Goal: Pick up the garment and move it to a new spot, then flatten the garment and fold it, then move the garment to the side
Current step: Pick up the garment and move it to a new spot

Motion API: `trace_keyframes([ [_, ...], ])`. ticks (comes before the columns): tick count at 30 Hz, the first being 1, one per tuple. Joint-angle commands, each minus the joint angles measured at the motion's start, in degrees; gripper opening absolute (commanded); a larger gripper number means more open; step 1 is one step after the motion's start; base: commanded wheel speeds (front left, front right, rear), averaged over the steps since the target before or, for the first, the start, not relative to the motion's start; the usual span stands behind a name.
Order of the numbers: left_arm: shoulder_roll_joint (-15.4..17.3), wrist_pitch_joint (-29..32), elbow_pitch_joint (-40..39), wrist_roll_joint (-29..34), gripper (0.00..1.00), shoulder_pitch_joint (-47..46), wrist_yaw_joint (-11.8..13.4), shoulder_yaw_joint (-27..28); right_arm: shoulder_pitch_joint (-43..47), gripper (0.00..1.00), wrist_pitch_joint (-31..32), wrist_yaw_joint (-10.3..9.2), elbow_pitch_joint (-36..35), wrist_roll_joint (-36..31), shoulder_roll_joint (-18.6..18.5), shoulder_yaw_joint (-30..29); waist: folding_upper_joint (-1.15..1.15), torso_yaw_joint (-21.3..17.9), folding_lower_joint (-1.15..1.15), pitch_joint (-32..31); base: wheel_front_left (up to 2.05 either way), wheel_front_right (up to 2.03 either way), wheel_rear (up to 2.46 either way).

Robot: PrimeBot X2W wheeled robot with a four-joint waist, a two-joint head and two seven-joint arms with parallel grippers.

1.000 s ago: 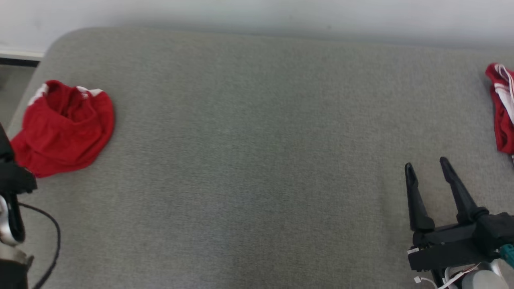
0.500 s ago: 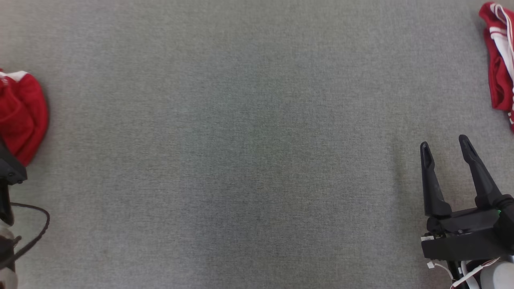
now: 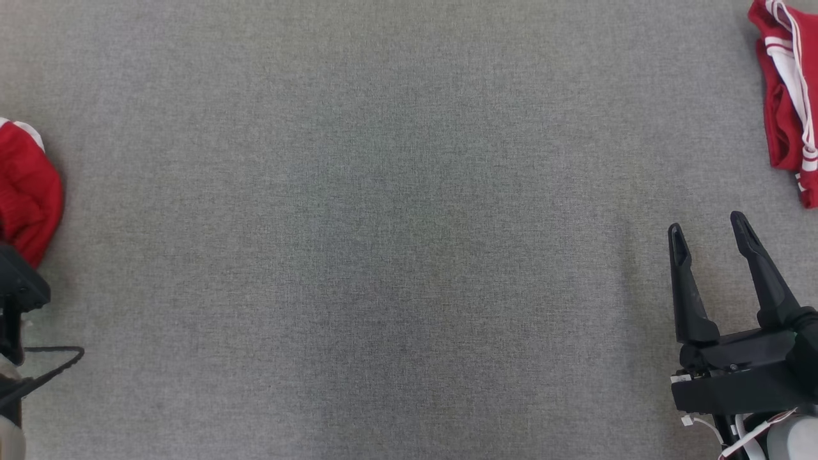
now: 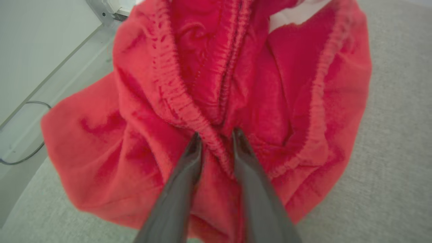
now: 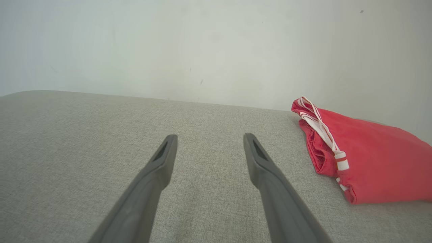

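Crumpled red garment sits at the cushion's left edge. The left gripper is pinched on its waistband ridge, a decent handle for lifting, I'd guess. Right gripper hangs near right, fingers apart and empty, likely saved for flattening. A folded garment lies far right.

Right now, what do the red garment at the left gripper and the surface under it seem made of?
The red garment looks like soft matte knit, perhaps fleece: fuzzy nap, gathered elastic waistband. The grey surface looks like matte woven upholstery cloth: coarse visible weave.
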Motion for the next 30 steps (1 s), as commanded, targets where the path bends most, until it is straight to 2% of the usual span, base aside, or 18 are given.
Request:
trace_keyframes([
  [1, 0.08, -0.64, 0.25, 0.15, 0.0, -0.24, -0.04, -0.07, 0.17, 1.0, 0.23, -0.12, -0.27, -0.07, 0.19, 0.13, 0.0, 0.01, 0.0, -0.15, 0.0, 0.0, 0.0],
  [6, 0.71, -7.58, -1.29, 0.52, 0.0, -1.59, 0.52, -0.39, 0.29, 1.0, -0.31, -0.12, 0.61, 0.5, 0.61, 0.02, 0.0, 0.22, 0.0, -1.74, 0.0, 0.0, 0.0],
  [10, 1.39, -11.87, -3.1, 1.2, 0.0, -3.49, -0.3, -1.75, 0.51, 1.0, -1.16, -0.12, 2.06, 1.05, 1.66, 0.7, 0.0, 0.35, 0.0, -4.02, 0.0, 0.0, 0.0],
  [15, 1.87, -14.31, -7.4, 3.34, 0.0, -7.02, -1.45, -5.1, 0.39, 1.0, -2.78, -0.12, 5.05, 1.49, 3.42, 2.12, 0.0, -0.12, 0.0, -7.7, 0.0, 0.0, 0.0],
  [22, 0.72, -13.84, -15.52, 4.57, 0.0, -12.04, -2.58, -10.71, 0.61, 1.0, -5.39, -0.12, 9.92, 2.29, 6.16, 3.79, 0.0, -3.11, 0.0, -13.37, 0.0, 0.0, 0.0],
  [30, -2.7, -8.06, -26.28, 2.02, 0.0, -14.48, -2.85, -18.95, 1.21, 1.0, -7.54, -0.12, 14.43, 3.2, 8.76, 4.72, 0.0, -9.39, 0.0, -17.76, 0.0, 0.0, 0.0],
])
